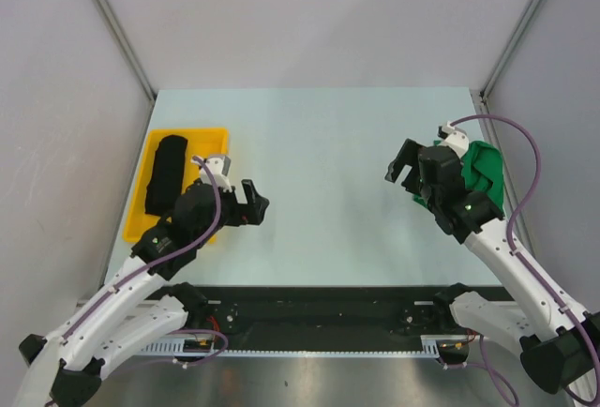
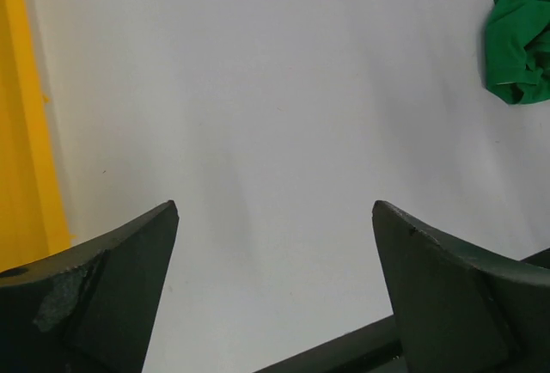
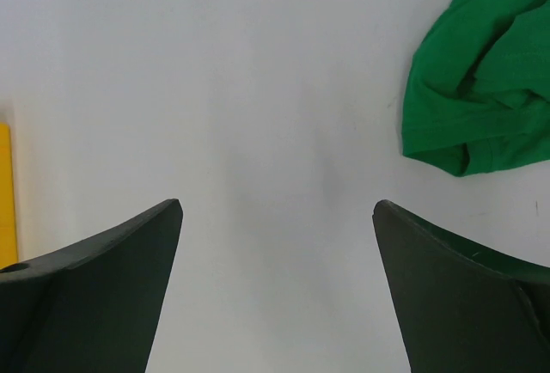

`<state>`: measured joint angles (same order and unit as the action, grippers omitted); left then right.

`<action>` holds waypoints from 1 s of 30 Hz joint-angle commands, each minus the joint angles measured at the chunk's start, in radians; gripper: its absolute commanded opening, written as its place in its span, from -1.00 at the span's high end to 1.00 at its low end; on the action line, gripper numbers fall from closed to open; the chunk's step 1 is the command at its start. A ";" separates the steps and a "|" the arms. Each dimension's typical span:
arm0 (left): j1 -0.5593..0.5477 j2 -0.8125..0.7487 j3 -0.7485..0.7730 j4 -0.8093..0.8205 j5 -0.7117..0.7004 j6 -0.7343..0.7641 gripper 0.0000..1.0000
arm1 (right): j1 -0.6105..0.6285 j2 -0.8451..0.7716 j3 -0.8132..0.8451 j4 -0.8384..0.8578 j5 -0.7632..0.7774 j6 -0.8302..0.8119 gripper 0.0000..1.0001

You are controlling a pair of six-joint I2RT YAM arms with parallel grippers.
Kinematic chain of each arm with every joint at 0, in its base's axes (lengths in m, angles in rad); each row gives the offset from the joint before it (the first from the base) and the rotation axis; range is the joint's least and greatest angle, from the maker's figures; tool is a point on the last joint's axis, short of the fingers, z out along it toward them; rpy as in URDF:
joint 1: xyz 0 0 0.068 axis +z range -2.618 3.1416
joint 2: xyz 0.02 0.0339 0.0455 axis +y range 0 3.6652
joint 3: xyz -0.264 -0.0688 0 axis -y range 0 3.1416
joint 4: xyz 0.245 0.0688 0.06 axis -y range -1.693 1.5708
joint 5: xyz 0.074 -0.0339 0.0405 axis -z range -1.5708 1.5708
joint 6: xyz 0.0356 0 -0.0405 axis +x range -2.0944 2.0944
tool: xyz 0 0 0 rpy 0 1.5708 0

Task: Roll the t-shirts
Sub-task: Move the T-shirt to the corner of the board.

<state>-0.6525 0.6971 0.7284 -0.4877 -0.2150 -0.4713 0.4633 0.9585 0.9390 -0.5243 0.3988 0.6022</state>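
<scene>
One roll done, one to go.
Left gripper and right gripper both gape empty; black t-shirt lies bundled in the yellow tray, green t-shirt crumpled far right. Spread it flat first.

white arms, purple cables

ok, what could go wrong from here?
1. The green t-shirt lies crumpled at the right edge of the table; a clumsy pull could drag it off.
2. It is bunched, so the open right gripper may pinch several layers.
3. The left gripper hangs just beside the yellow tray; a swing could knock it.
</scene>
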 commanded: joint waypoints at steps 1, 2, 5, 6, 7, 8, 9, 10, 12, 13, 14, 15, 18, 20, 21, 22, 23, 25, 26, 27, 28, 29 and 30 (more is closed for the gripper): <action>-0.006 0.022 0.031 0.034 0.011 -0.009 -0.99 | -0.005 -0.015 0.011 0.003 0.012 -0.035 -0.99; -0.006 0.045 0.035 0.029 0.022 -0.009 -0.99 | -0.006 -0.012 0.011 0.004 0.024 -0.033 -0.99; -0.006 0.088 0.049 0.015 0.054 -0.012 -0.99 | -0.031 0.012 0.011 0.058 -0.010 -0.056 -0.99; -0.006 0.096 0.046 0.033 0.089 -0.013 -0.99 | -0.047 0.026 0.011 0.087 -0.040 -0.065 -0.99; -0.006 0.102 0.036 0.046 0.104 -0.019 -0.99 | -0.083 0.052 0.012 0.145 -0.063 -0.073 -0.99; -0.006 0.107 0.031 0.060 0.121 -0.029 -0.99 | -0.106 0.071 0.015 0.167 -0.081 -0.079 -0.99; -0.004 0.117 0.029 0.076 0.144 -0.032 -0.99 | -0.130 0.088 0.021 0.182 -0.089 -0.076 -0.99; -0.001 0.122 0.034 0.086 0.158 -0.033 -0.99 | -0.193 0.104 0.024 0.200 -0.100 -0.078 -0.99; 0.002 0.145 0.040 0.096 0.190 -0.036 -1.00 | -0.257 0.179 0.024 0.257 -0.109 -0.082 -0.99; 0.002 0.150 0.042 0.103 0.200 -0.036 -0.99 | -0.343 0.219 0.026 0.295 -0.127 -0.081 -0.99; 0.005 0.159 0.042 0.116 0.206 -0.046 -0.99 | -0.383 0.293 0.035 0.309 -0.188 -0.073 -0.99; 0.008 0.174 0.042 0.126 0.230 -0.050 -0.99 | -0.426 0.345 0.038 0.328 -0.222 -0.050 -0.95; 0.013 0.203 0.048 0.147 0.282 -0.062 -0.99 | -0.508 0.503 0.082 0.401 -0.264 -0.059 -0.88; 0.013 0.225 0.054 0.161 0.299 -0.066 -0.99 | -0.541 0.580 0.128 0.376 -0.221 -0.061 -0.80; 0.016 0.232 0.057 0.164 0.304 -0.067 -0.99 | -0.554 0.632 0.173 0.356 -0.207 -0.059 -0.79; 0.017 0.242 0.060 0.164 0.312 -0.067 -0.99 | -0.569 0.654 0.187 0.324 -0.169 -0.059 -0.78; 0.019 0.246 0.062 0.170 0.313 -0.069 -0.99 | -0.584 0.666 0.195 0.310 -0.141 -0.058 -0.78; 0.022 0.252 0.060 0.179 0.316 -0.072 -0.99 | -0.595 0.695 0.201 0.294 -0.098 -0.055 -0.78; 0.022 0.258 0.057 0.188 0.319 -0.076 -0.99 | -0.597 0.704 0.202 0.293 -0.089 -0.055 -0.78; 0.027 0.262 0.054 0.193 0.321 -0.079 -0.99 | -0.597 0.717 0.204 0.291 -0.080 -0.056 -0.76; 0.028 0.266 0.051 0.198 0.325 -0.082 -1.00 | -0.595 0.739 0.208 0.284 -0.068 -0.059 -0.72; 0.030 0.275 0.051 0.202 0.333 -0.087 -0.99 | -0.592 0.752 0.210 0.279 -0.066 -0.064 -0.62; 0.031 0.280 0.052 0.204 0.335 -0.090 -0.98 | -0.585 0.760 0.211 0.277 -0.066 -0.064 -0.54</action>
<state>-0.6327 0.9615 0.7425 -0.3420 0.0822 -0.5308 -0.1299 1.6794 1.1023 -0.2306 0.2665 0.5472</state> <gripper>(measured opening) 0.996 0.828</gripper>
